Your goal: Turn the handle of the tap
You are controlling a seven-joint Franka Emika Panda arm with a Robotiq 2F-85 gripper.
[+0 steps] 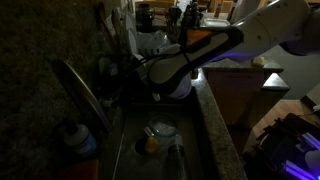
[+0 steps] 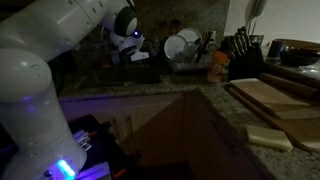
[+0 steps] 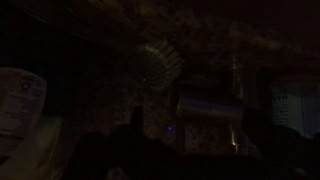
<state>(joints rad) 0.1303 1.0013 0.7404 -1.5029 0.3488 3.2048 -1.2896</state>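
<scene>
The tap (image 1: 80,92) is a long, shiny arched spout at the left of the sink in an exterior view. My gripper (image 1: 126,70) reaches toward the back wall behind the sink, past the tap's far end, and also shows in an exterior view (image 2: 138,52). Its jaws are lost in the dark, so I cannot tell whether they are open or shut. The wrist view is almost black. It shows a short silvery metal piece (image 3: 210,106) ahead of the jaws, against the speckled stone wall. I cannot make out the tap's handle.
The sink (image 1: 200,140) holds a bowl (image 1: 162,130) and an orange thing (image 1: 150,146). A dark-topped bottle (image 1: 76,136) stands by the tap's base. A dish rack with plates (image 2: 181,46), a knife block (image 2: 241,56) and cutting boards (image 2: 270,96) are on the counter.
</scene>
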